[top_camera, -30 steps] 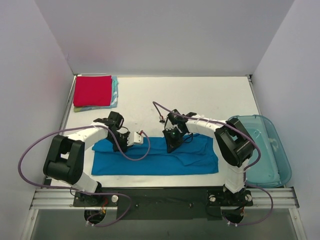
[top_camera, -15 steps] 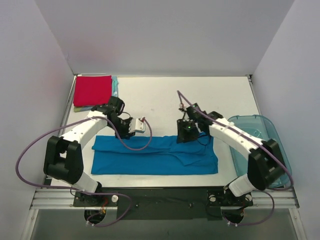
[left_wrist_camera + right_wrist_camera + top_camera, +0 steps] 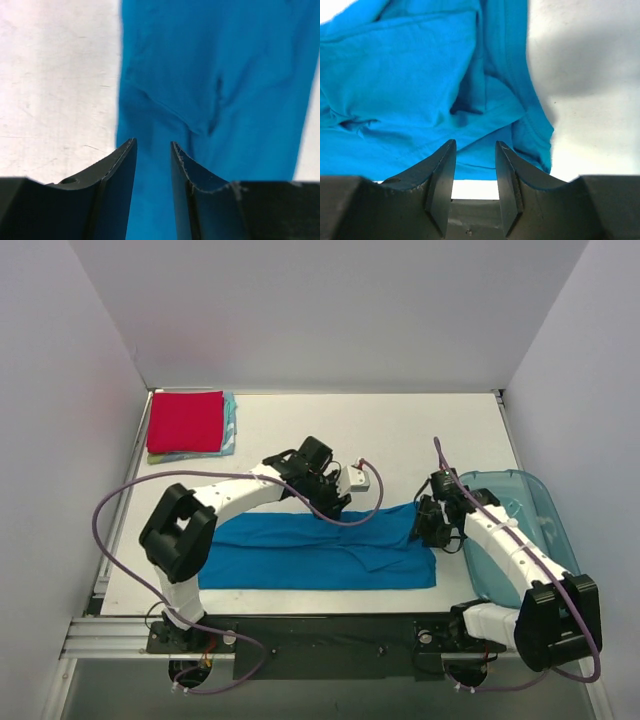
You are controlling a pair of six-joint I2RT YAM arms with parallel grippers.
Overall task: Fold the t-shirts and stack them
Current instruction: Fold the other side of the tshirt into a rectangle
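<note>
The bright blue t-shirt [image 3: 300, 555] lies on the white table [image 3: 400, 435] as a long strip near the front edge, rumpled at its right end. My left gripper [image 3: 335, 504] hovers over the middle of the strip's far edge; in the left wrist view it [image 3: 152, 150] is open, with only blue cloth [image 3: 210, 75] beneath. My right gripper [image 3: 422, 528] is at the shirt's right end; the right wrist view shows it [image 3: 474, 150] open above the wrinkled cloth [image 3: 400, 75], holding nothing. A folded red t-shirt [image 3: 185, 420] tops a stack at the back left, with a light teal edge [image 3: 230, 425] beneath it.
A translucent blue plastic bin [image 3: 535, 540] stands at the table's right edge, close beside the right arm. White walls close in the back and both sides. The black rail [image 3: 330, 635] with the arm bases runs along the front.
Both grippers have opened and let go of the blue shirt. The left arm swung right to the middle of the strip; the right arm swung right to its right end.
</note>
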